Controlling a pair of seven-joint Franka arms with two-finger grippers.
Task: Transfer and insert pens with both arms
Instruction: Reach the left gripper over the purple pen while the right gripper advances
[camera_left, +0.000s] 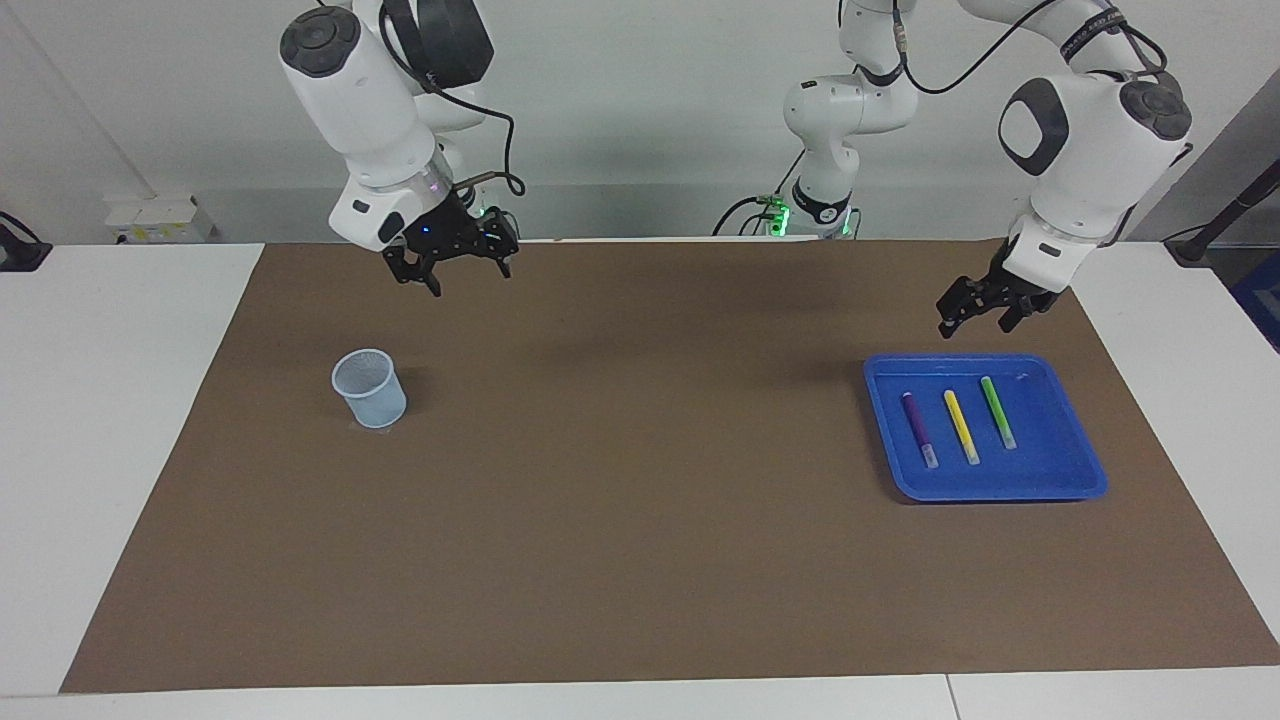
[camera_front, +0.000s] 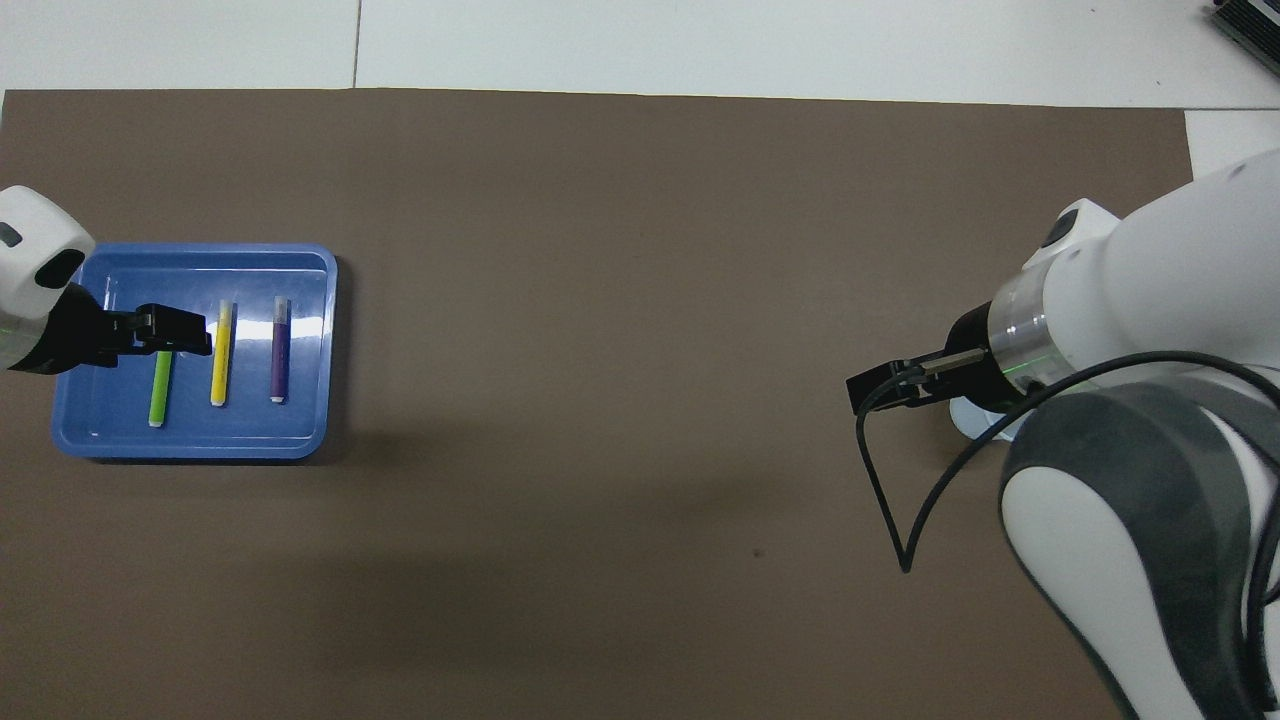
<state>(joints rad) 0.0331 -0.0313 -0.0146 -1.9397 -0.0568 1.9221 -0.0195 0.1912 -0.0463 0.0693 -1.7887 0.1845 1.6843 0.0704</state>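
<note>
Three pens lie side by side in a blue tray (camera_left: 1000, 490) at the left arm's end of the table: purple (camera_left: 920, 430), yellow (camera_left: 962, 427) and green (camera_left: 998, 412). My left gripper (camera_left: 975, 322) hangs open and empty in the air over the tray. In the overhead view the left gripper (camera_front: 185, 335) covers the upper end of the green pen (camera_front: 159, 390), beside the yellow (camera_front: 220, 355) and purple (camera_front: 279, 350) pens. My right gripper (camera_left: 468, 276) hangs open and empty over the mat, high above the table at the right arm's end.
A pale blue mesh cup (camera_left: 370, 388) stands upright on the brown mat (camera_left: 640, 500) at the right arm's end. In the overhead view the right arm hides most of the cup (camera_front: 965, 420). White table shows around the mat.
</note>
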